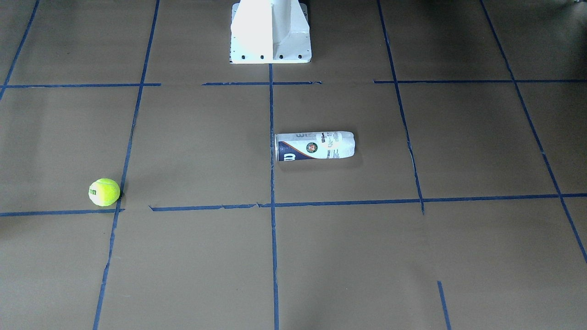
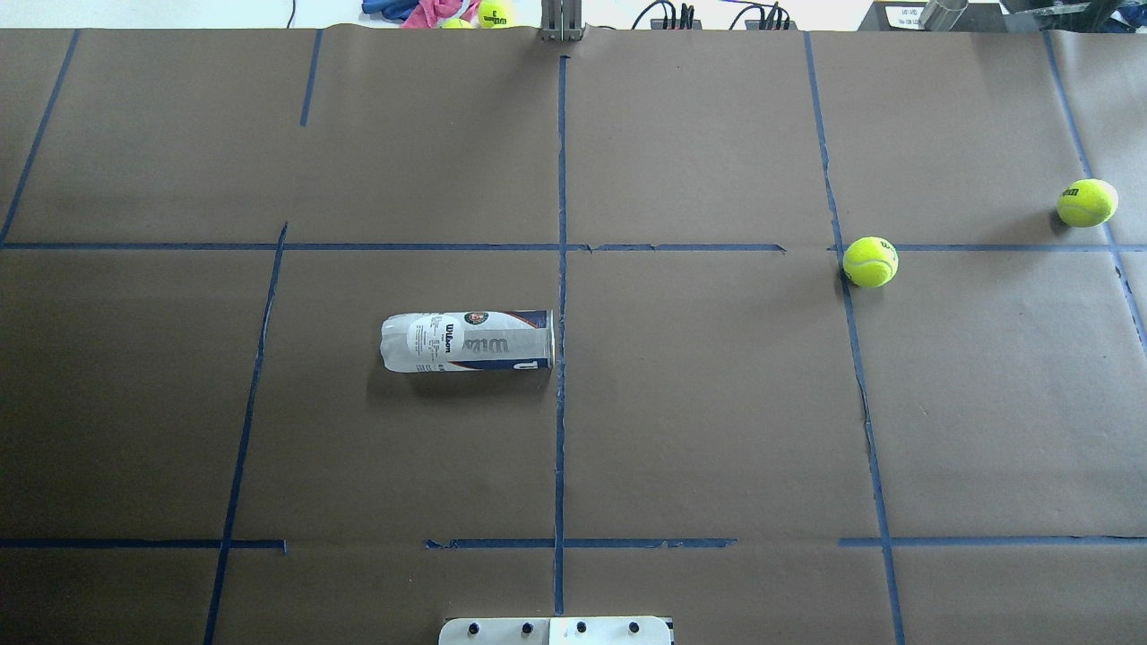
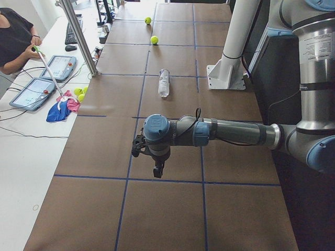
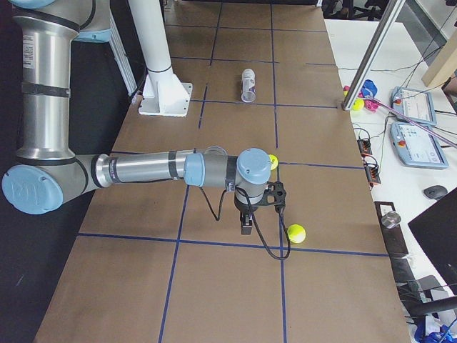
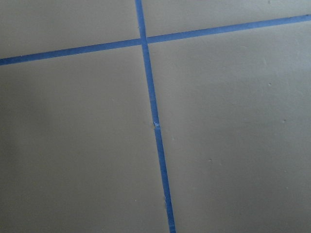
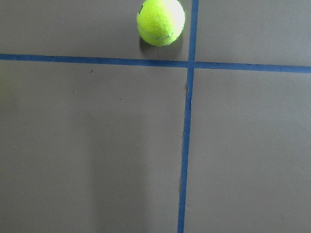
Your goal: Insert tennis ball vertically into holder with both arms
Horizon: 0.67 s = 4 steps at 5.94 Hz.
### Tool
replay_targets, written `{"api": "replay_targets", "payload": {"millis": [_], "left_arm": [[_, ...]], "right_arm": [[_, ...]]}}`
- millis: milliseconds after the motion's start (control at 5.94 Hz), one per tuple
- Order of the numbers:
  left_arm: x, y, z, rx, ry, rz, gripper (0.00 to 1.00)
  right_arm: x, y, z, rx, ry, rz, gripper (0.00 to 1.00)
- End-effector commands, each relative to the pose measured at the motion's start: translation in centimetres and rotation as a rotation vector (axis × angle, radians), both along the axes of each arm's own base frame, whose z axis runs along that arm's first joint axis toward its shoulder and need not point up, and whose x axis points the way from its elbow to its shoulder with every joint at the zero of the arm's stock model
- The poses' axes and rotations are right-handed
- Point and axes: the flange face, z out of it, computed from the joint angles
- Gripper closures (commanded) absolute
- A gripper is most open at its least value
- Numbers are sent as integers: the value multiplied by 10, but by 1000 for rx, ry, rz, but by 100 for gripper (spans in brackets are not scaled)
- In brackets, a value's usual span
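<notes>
Brown tabletop is the big thing here, with the left arm and right arm each stretched out level above opposite ends, and the holder lying on its side on the robot's left of the middle tape line, one end just beside it. The left claw and right claw hang pointing down, and honestly I can't tell if either's open or closed. The tennis ball sits on the robot's right, well apart from the holder, with a second ball further out.
</notes>
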Motion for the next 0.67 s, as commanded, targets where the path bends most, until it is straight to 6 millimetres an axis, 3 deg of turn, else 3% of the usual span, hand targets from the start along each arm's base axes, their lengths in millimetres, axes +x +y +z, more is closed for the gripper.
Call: {"api": "replay_targets", "payload": {"millis": [0, 337, 505], "left_arm": [[0, 10, 4, -7, -6, 0, 0], [1, 10, 3, 5, 3, 4, 0], [1, 8, -7, 32, 6, 4, 0]], "right_arm": [[-2, -2, -3, 43, -8, -1, 0], [-12, 1, 1, 37, -10, -23, 0], [-12, 1, 1, 35, -10, -24, 0]]}}
